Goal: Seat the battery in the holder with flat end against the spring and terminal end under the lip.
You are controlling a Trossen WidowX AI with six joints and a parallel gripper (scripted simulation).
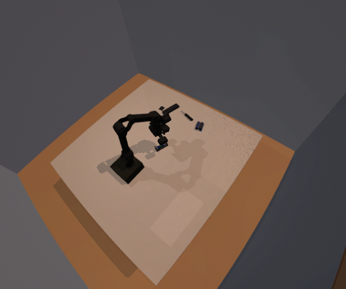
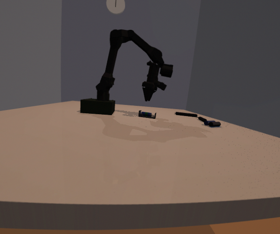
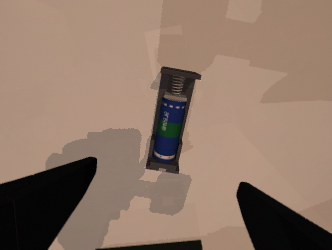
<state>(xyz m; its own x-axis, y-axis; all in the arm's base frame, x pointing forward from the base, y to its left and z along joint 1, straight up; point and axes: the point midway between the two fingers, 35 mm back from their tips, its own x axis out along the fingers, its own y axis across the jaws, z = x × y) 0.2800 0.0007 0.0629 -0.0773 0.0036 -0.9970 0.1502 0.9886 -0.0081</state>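
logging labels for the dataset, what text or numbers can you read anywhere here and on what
Battery in the holder: pale lettering along the green band, too blurred to read.
Loose batteries on the table: too small to show any text.
Round wall fixture: one dark line, no numbers.
Nothing else carries text.

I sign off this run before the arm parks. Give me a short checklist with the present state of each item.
1. Battery lies in the holder: ok.
2. Battery straight along the holder: ok.
3. One end against the spring: ok.
4. Terminal end under the lip: cannot tell.
5. Tool open, holding nothing: ok.
6. Tool above the holder, touching nothing: ok.
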